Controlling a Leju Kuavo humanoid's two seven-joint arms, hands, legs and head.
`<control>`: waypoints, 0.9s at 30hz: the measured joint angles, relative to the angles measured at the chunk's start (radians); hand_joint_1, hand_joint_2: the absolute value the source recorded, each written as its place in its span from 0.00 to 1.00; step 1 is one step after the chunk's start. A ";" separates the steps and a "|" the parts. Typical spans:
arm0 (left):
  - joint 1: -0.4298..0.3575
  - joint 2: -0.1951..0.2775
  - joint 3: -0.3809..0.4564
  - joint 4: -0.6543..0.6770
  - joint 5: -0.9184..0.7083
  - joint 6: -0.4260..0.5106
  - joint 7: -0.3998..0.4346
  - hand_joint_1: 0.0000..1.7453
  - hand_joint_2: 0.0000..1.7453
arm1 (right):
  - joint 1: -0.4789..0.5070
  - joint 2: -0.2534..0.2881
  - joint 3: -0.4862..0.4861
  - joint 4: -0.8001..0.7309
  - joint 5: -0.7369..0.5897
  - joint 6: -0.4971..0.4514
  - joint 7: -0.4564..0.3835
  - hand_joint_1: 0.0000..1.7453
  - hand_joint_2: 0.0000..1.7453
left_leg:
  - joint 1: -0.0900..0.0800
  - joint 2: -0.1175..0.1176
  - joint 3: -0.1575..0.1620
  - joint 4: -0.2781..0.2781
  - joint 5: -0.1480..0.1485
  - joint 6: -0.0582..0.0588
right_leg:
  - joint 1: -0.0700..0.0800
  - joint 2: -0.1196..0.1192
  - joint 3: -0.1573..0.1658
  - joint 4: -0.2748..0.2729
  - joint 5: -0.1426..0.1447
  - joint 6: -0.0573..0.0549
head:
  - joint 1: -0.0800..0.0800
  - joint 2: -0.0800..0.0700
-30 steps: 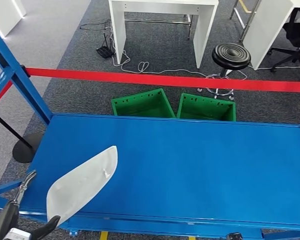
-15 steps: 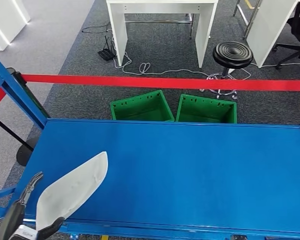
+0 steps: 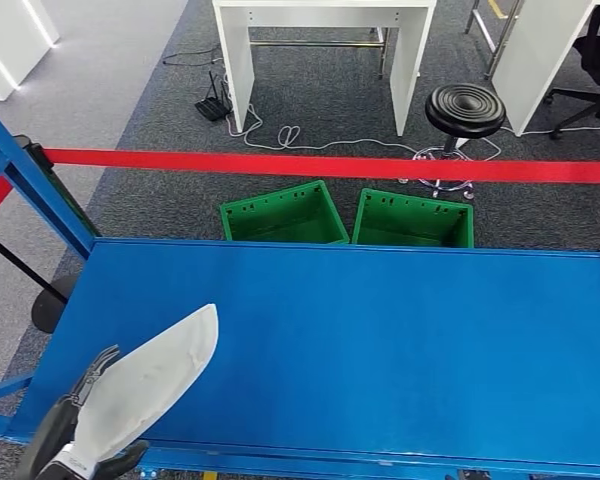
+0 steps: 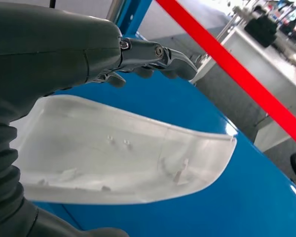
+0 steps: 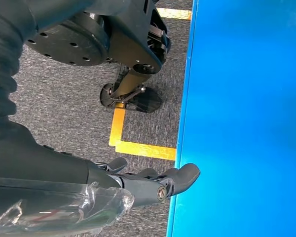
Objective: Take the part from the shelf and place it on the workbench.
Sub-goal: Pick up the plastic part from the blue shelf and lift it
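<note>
Left hand holding white part, risen over workbench corner

Even, bright indoor light falls from above, and shadows are soft and faint. The glossy blue metal workbench top carries a pale sheen ahead of the left hand. In the left wrist view the translucent white plastic shell part held in that hand is sharp, while the red barrier tape beyond its fingertips is blurred and the white furniture behind is overexposed. The right wrist view is crisp, and the right hand looks dark beside a glinting clear plastic wrap.
</note>
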 joint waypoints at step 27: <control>-0.053 0.582 -0.559 0.013 0.126 0.449 0.700 0.00 1.00 | -0.075 -0.002 0.091 0.067 -0.063 -0.043 0.002 0.00 1.00 | 0.000 0.000 0.001 0.000 0.000 0.000 | 0.000 0.000 0.002 -0.001 0.000 0.000 | 0.000 0.000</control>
